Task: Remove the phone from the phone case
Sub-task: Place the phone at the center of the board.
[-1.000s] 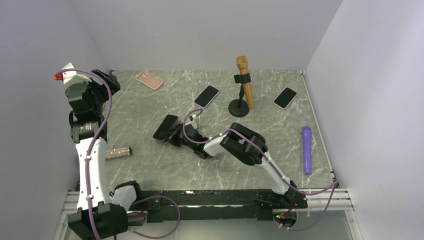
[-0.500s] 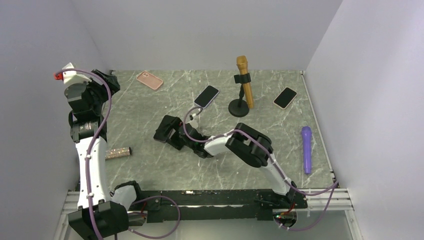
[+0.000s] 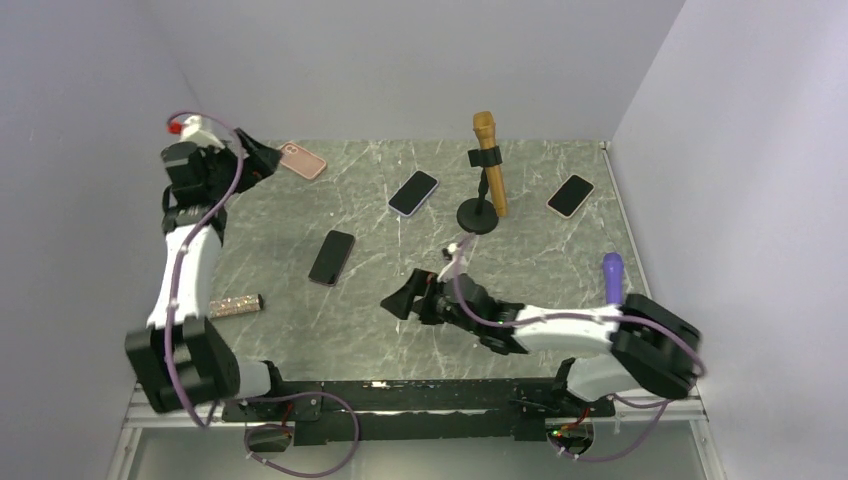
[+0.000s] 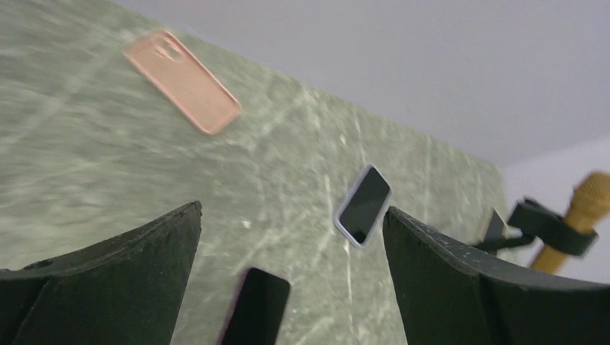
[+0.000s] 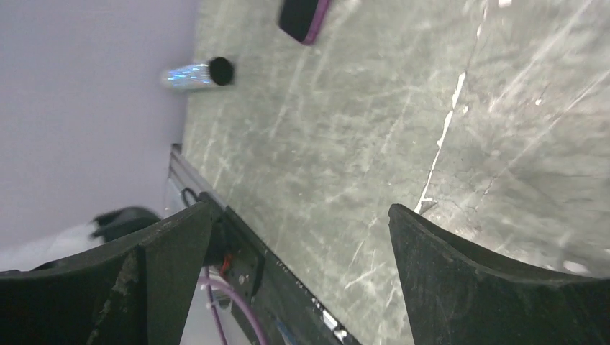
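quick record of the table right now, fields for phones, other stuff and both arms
dark phone: flat, left of centre, in a purple case, nothing touching it
pink case: far left corner, flat, beside the left jaws
pale-cased phone: mid-table
tan-edged phone: far right
gold microphone: upright in a stand
purple microphone: lying at right edge
glitter tube: lying near left
left arm: jaws open, empty
right arm: jaws open, empty, low over near middle
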Tool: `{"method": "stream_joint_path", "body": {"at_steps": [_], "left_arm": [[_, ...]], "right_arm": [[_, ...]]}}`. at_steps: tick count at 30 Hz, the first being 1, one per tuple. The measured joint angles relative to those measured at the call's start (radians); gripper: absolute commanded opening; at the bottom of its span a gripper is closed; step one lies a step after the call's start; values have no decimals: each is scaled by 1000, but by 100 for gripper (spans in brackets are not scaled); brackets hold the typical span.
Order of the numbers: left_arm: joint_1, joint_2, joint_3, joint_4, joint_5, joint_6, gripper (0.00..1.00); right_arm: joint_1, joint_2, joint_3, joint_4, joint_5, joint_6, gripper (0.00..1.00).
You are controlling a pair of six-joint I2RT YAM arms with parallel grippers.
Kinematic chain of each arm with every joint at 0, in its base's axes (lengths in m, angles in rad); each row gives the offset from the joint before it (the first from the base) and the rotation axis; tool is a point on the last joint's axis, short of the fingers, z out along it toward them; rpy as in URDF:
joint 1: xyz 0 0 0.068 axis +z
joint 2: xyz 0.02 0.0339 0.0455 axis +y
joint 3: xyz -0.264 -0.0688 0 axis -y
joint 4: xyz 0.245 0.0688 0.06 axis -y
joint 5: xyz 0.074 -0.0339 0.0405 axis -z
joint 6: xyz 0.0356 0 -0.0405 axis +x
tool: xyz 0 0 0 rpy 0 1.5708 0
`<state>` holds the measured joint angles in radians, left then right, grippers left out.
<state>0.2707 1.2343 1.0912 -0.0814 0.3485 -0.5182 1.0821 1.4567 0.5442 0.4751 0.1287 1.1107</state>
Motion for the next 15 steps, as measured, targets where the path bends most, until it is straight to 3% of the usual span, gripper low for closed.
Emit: {"method": "stream_joint_path", "body": {"at_steps": [6,11,15], "left_arm": [[-122,369,96,39,193,-10,98],[-271,610,164,42,257,6,97],[-365,794,349,11,248,17,95]], "right_arm": [[-91,-383,-101,-145,4,-179,96],[-253,-583,-168,-292,-32,-270,96],[-383,-741,-235,-383,-101,-299,96]]}}
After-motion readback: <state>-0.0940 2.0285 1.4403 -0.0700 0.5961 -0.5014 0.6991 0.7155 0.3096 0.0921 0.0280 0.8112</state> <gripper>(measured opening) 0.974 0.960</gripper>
